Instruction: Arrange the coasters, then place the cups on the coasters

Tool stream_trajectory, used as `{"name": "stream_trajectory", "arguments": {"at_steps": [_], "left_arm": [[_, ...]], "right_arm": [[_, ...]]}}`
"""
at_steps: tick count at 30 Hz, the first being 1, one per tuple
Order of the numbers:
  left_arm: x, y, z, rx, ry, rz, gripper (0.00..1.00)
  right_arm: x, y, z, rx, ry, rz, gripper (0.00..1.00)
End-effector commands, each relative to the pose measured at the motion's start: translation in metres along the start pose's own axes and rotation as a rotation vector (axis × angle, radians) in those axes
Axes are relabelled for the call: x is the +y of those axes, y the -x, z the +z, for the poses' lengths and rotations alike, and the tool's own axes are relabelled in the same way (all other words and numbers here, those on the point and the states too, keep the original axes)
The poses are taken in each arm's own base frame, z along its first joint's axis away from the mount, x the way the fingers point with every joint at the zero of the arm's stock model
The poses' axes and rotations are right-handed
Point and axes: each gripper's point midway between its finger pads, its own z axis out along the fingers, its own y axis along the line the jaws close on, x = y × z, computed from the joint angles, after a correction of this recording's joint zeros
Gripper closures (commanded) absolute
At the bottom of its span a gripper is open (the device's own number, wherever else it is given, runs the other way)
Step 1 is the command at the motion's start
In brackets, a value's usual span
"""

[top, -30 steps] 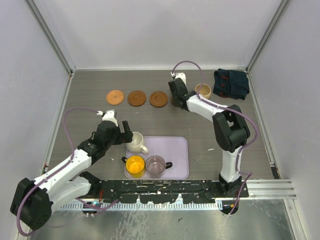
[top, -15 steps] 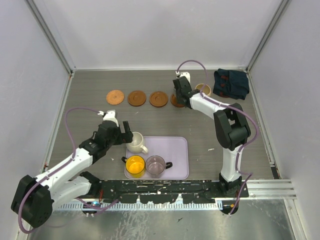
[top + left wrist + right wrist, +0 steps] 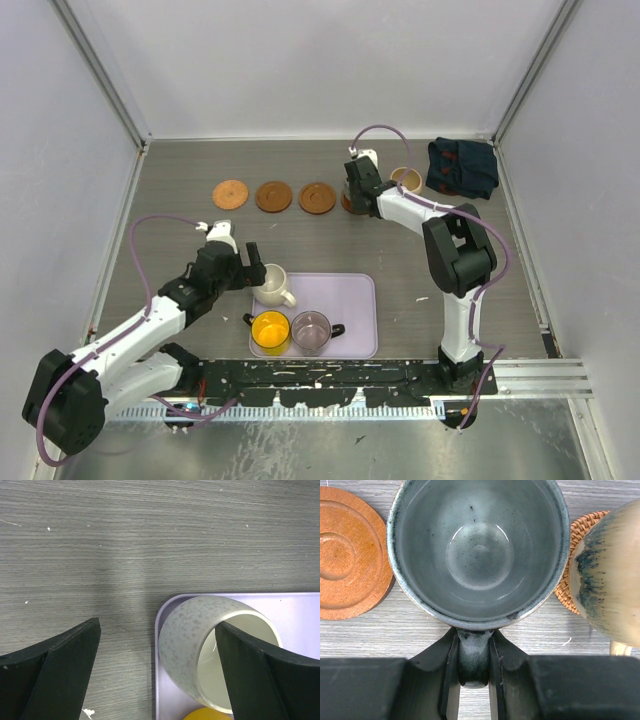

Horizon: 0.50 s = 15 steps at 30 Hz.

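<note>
The grey wood-grain table (image 3: pixel 180 170) bears a row of coasters (image 3: pixel 274 196); a lavender tray (image 3: pixel 355 300); a dark blue cloth (image 3: pixel 461 167).

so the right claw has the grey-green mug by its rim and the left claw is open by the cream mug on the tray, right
No: the right claw grips the grey-green glazed ceramic mug by its handle, not its rim; the right wrist view shows it. The left claw is open by the speckled cream-white mug on the lavender rectangular tray.

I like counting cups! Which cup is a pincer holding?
The grey-green cup: the right pincer pinches its handle. The cream cup, yellow cup and glass cup sit unheld on the lavender tray, and the beige cup stands free on a coaster.
</note>
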Motion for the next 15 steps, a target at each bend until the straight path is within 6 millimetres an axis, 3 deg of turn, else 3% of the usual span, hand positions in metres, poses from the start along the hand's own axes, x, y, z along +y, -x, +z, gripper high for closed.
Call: {"name": "stream_trajectory", "arguments": {"at_steps": [1,15], "left_arm": [[-0.0133,0.0297,-0.0022,-0.086,-0.028,-0.006,0.02],[-0.0122,0.0283,-0.0013,-0.082,-0.024,-0.007,0.02]], "right_arm": [[0.0071,0.0552,-0.0160,-0.162,0.034,0.061,0.99],[0.0056,0.0473,-0.0197,-0.149,0.037,0.070,0.99]]}}
